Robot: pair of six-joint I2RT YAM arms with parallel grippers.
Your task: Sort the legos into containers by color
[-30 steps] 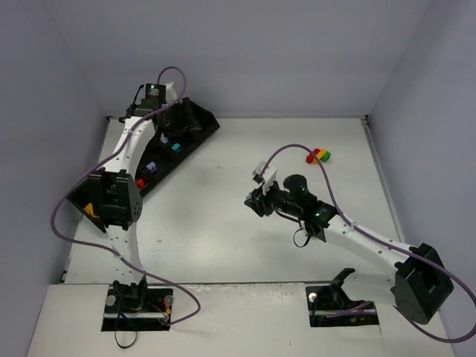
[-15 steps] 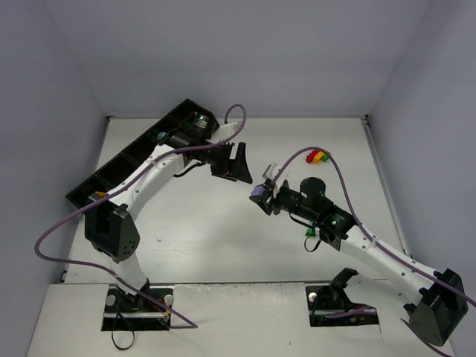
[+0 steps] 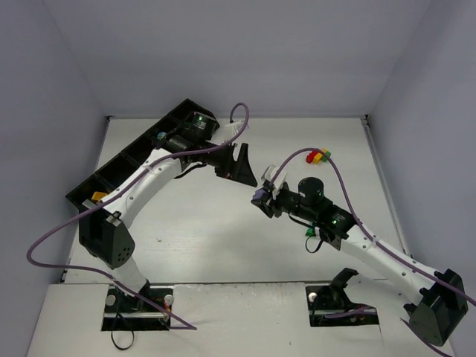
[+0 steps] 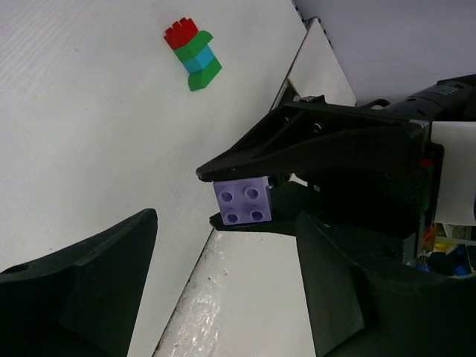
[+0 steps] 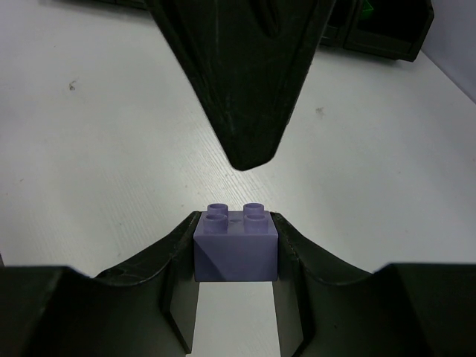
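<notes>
The lilac brick (image 5: 236,244) hung in the air well apart from the tray (image 3: 119,165), out past its far end toward the middle of the table (image 3: 201,223). The right gripper (image 3: 261,199) had its fingers clamped on two opposite side walls of the brick, studs pointing toward the left gripper. The left gripper (image 3: 242,166) sat between brick and tray with its fingers spread wide and nothing in them. In its own wrist view the brick showed in the gap between them.

The brick looked like hard, light plastic: stiff enough to take a firm pinch without harm, but smooth-walled and small, so a skewed grip could probably let it twist or pop out. The best hold for the left gripper was likely the two side walls left free, squarely across the flats and clear of the studs and the right fingers.

A stack of bricks (image 3: 319,156), red at one end and green at the other, lay on the table farther from the tray than the held brick.

The left arm (image 3: 149,175) covered much of the tray. An orange piece (image 3: 97,197) showed in the compartment at its near end, and a teal speck (image 3: 158,136) showed farther along, though whether that was a brick I could not tell. The right wrist view caught a green bit (image 5: 364,9) in the tray. The other compartments looked dark, and I could not make out their contents.
</notes>
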